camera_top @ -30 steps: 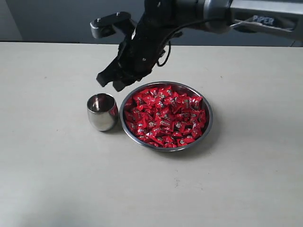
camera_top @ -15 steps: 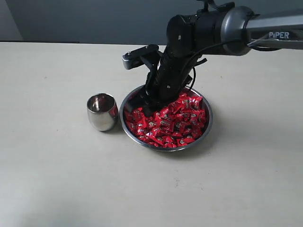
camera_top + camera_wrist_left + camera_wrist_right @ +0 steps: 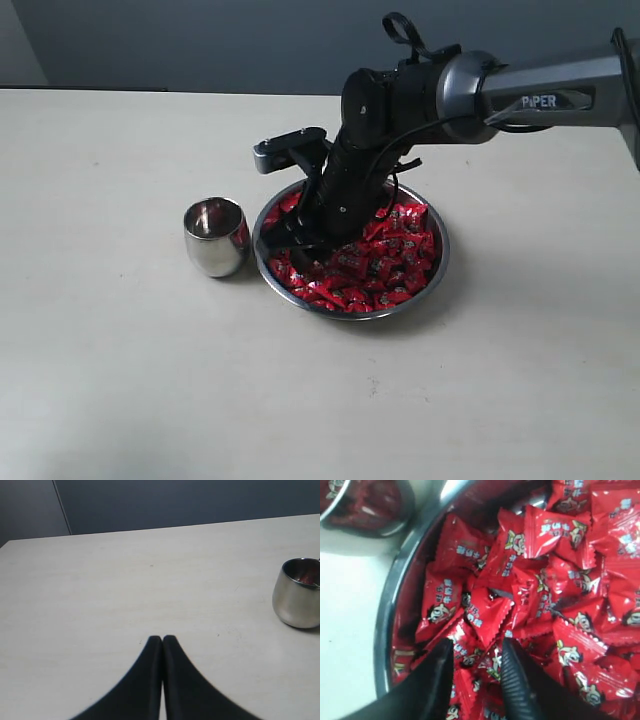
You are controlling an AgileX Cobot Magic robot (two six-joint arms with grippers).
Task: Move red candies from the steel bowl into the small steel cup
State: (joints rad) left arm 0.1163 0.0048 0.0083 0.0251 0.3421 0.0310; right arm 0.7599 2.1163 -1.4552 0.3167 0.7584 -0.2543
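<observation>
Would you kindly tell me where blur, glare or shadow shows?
Exterior view: soft light, steel bowl shadowed under the arm. Left wrist view: left gripper soft-edged, small steel cup crisp. Right wrist view: red candies glint, right gripper blurred.

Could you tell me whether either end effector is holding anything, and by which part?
Nothing is held yet: the right end effector is open among the red candies, and the left end effector is shut, empty.

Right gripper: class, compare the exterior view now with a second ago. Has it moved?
Yes. The right gripper came down and toward the view's right, away from the small steel cup, into the steel bowl among the red candies.
</observation>
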